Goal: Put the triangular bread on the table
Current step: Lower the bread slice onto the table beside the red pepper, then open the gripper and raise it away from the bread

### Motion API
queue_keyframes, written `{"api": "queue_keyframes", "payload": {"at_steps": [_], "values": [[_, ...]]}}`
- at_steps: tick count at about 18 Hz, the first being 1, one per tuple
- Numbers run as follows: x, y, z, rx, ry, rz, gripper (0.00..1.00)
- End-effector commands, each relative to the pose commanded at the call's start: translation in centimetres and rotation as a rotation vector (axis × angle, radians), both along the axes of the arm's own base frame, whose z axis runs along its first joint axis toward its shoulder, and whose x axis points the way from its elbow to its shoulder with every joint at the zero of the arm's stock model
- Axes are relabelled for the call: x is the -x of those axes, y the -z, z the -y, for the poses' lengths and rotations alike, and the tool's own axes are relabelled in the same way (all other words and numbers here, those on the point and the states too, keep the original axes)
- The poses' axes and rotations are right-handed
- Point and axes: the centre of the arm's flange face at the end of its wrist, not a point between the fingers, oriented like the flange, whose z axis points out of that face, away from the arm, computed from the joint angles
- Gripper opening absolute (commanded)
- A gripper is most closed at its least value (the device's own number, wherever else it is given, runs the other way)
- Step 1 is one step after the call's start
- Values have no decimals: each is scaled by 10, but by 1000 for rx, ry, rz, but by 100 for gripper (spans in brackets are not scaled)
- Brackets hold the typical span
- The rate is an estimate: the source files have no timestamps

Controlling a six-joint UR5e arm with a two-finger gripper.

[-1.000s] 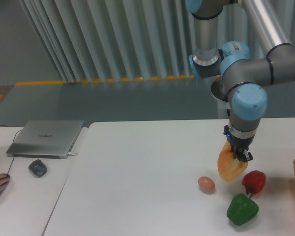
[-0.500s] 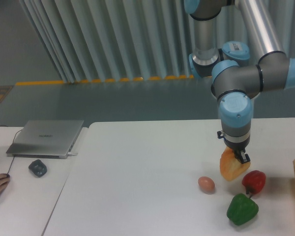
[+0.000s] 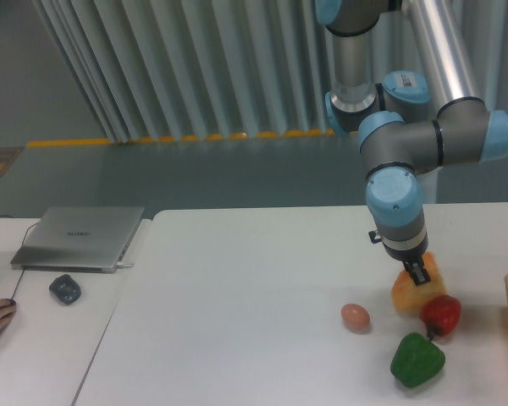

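Camera view shows the hand (image 3: 415, 272) releasing the triangular bread (image 3: 409, 293), which has swung right and sunk over the last second until it sits just behind the red pepper (image 3: 440, 313), seemingly at or near the white desk (image 3: 237, 296), though contact is hard to confirm from this angle. That suggests placement is almost done, with release under way. Around it lie an egg (image 3: 355, 316) and green pepper (image 3: 417, 359); a laptop (image 3: 79, 236) sits on the adjoining surface before grey slatted walls.

Golden-orange triangular bread (image 3: 413, 289), white table (image 3: 254, 296), red pepper (image 3: 440, 315) — green pepper (image 3: 417, 360), tan egg (image 3: 355, 316)
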Motion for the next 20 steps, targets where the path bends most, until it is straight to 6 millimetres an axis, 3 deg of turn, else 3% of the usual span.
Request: {"api": "queue_keyframes", "payload": {"at_steps": [4, 11, 20], "values": [[8, -25, 0, -87, 33, -58, 100], [47, -55, -2, -313, 57, -155, 100], [67, -63, -6, -409, 52, -211, 100]]}}
